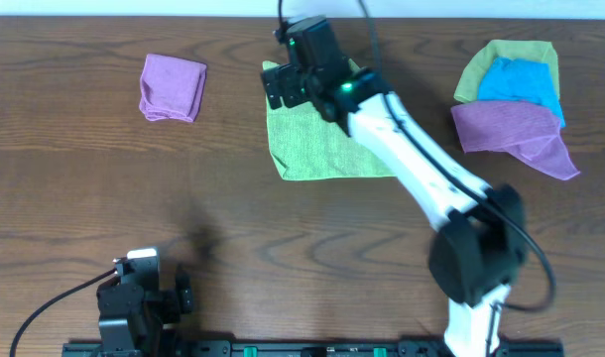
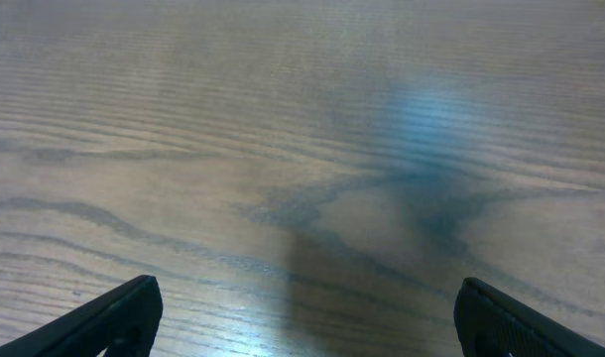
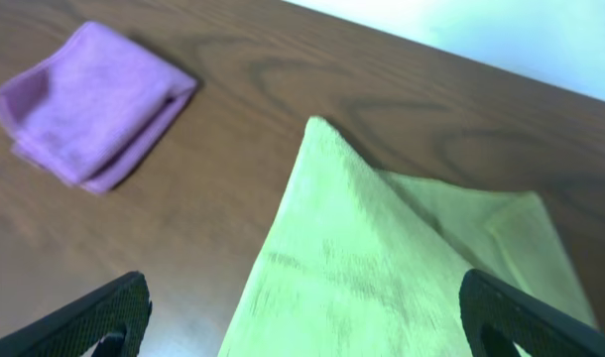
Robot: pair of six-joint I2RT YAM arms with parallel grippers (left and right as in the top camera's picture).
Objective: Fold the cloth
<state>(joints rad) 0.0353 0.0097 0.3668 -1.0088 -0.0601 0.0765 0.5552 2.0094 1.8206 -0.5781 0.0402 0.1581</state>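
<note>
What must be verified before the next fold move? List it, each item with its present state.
1. Right pincer open: ok, fingers wide apart.
2. Cloth between its fingers: not ok, the fingers are well above it.
3. Cloth gripped: not ok, nothing clamped.
4. Cloth edges aligned: cannot tell; the arm hides part of it overhead.
5. Left pincer out of the way: ok, open over bare table.
6. Folded purple cloth apart from the cloth: ok.
</note>
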